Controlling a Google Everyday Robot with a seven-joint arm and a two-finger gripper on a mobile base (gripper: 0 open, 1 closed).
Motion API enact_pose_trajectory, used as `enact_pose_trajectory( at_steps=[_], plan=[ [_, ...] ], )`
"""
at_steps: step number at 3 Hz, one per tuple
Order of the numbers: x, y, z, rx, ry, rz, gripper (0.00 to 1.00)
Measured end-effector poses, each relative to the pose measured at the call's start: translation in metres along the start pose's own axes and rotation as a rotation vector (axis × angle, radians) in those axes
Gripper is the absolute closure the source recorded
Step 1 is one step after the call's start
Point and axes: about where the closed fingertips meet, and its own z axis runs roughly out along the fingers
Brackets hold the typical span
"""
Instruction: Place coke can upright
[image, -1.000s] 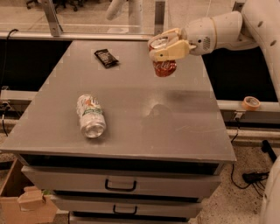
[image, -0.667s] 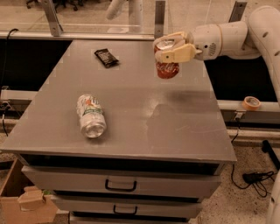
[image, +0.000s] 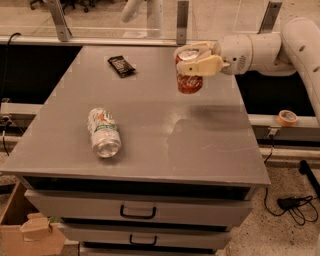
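Note:
The red coke can (image: 189, 80) with white lettering and a silver top is held nearly upright, over the far right part of the grey table (image: 150, 145). My gripper (image: 196, 58) reaches in from the right on a white arm and is shut on the can's upper part, one finger behind it and one in front. The can's base hangs a little above the table.
A silver-white can with a green and orange label (image: 103, 132) lies on its side at the table's left front. A black packet (image: 121, 65) lies at the far left. A tape roll (image: 287, 117) sits on the rail to the right. Drawers are below the tabletop.
The gripper has carried the coke can a little to the right and lower, toward the table top, and the can stands straighter.

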Motion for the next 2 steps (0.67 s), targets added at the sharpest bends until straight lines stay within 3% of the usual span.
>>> enact_pose_trajectory(
  at_steps=[2],
  plan=[
    [0.017,0.011,-0.007,0.023,-0.088,-0.005,1.0]
  ],
)
